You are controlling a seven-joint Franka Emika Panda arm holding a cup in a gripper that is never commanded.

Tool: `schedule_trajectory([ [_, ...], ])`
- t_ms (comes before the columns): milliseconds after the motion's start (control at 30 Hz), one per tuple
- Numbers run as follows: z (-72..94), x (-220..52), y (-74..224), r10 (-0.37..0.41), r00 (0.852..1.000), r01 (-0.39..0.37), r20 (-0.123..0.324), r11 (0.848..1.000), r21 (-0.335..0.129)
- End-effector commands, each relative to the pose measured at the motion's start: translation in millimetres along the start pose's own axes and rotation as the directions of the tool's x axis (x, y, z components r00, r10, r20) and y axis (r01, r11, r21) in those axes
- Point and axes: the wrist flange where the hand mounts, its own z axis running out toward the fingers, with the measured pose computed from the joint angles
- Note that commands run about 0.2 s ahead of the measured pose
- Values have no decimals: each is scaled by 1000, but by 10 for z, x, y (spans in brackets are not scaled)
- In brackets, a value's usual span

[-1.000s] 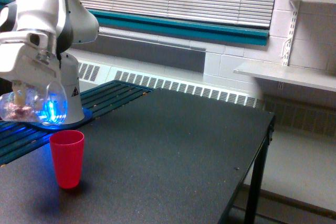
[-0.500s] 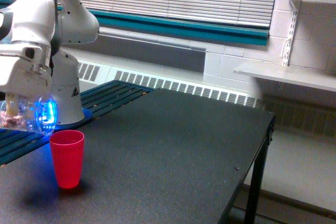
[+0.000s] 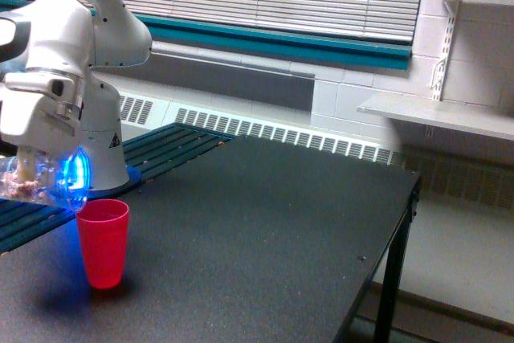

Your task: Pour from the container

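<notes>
Currently the gripper (image 3: 28, 168) sits at the exterior view's far left, clamped on the container (image 3: 42, 180); finger gap itself not readable. Container is tipped onto its side, long axis roughly horizontal, mouth pointing to the exterior view's right and slightly down. Pinkish-brown bits lie near its closed left end. Blue glow at the mouth end. Mouth hangs just above and left of the red cup (image 3: 103, 242), apart from its rim. Red cup stands upright on the black table (image 3: 265, 230).
</notes>
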Motion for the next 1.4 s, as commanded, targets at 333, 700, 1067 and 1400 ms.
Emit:
schedule_trajectory([
  [333, -78, 120, -157, -54, 998, 54, -14, 998, -35],
  [700, -157, 236, -101, -82, 996, 81, -18, 995, -52],
  [1067, -158, 158, -128, -165, 986, 165, 10, 983, -81],
  [1400, -189, 190, -71, -212, 977, 213, 21, 970, -117],
])
